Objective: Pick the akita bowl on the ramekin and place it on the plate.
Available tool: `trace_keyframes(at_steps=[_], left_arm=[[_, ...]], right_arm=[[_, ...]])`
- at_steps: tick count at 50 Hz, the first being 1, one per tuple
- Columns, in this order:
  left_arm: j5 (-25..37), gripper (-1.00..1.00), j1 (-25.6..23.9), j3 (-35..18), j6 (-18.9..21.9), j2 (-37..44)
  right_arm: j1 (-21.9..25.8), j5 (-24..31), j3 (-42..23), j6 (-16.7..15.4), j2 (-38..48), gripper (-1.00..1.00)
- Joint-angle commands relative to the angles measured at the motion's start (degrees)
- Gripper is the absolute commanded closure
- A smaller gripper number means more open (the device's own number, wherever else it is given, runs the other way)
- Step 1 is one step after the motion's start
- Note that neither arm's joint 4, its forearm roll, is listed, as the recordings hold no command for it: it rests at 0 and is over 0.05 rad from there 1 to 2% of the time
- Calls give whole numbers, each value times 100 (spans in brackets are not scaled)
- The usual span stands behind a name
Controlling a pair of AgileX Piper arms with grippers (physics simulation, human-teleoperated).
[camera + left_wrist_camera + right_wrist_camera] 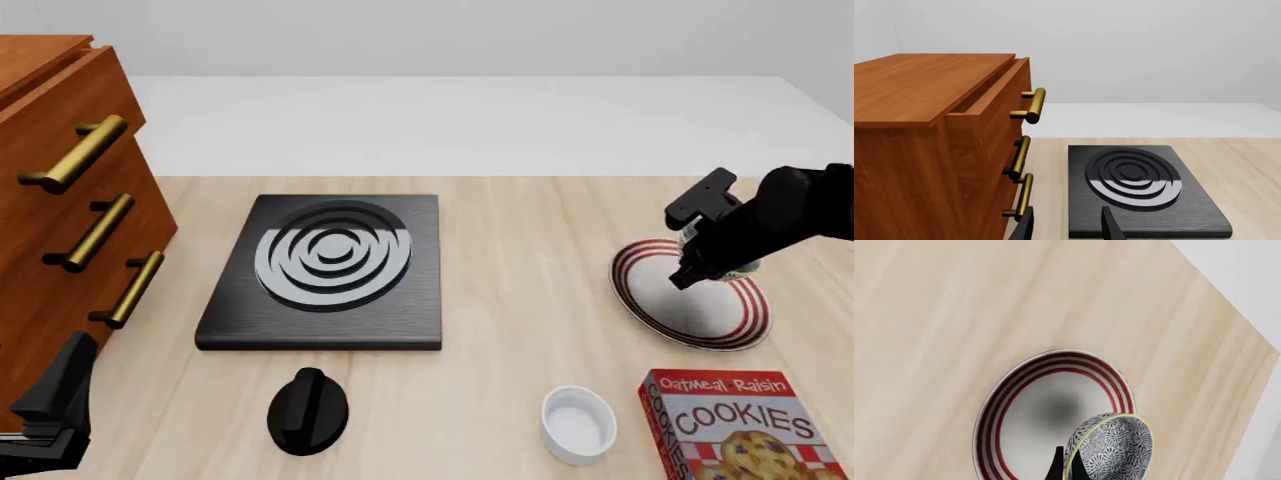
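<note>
The plate [1021, 440], glossy white with red rings, is sitting at three o'clock on the wood-grain table [534, 240]. The right gripper [1064, 467] is pinching the rim of the speckled akita bowl [1111, 452], holding it tilted over the plate. Likely risk: releasing while tilted, so it rolls off. The empty ramekin [578, 423] is standing at five o'clock.

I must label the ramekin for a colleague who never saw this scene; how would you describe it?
Find the cookie box at the table's near right corner. Just left of it stands the ramekin, a small plain white cup, empty. Unlike the plate behind it, it has no red rings.
</note>
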Motion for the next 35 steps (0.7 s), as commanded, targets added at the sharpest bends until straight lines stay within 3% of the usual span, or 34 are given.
trace_keyframes(at_steps=[1, 35], left_arm=[[0, -100, 0, 0, 0, -1], [0, -100, 1, 0, 1, 0]], right_arm=[[-92, -346, 168, -58, 265, 100], [335, -757, 403, 327, 637, 100]])
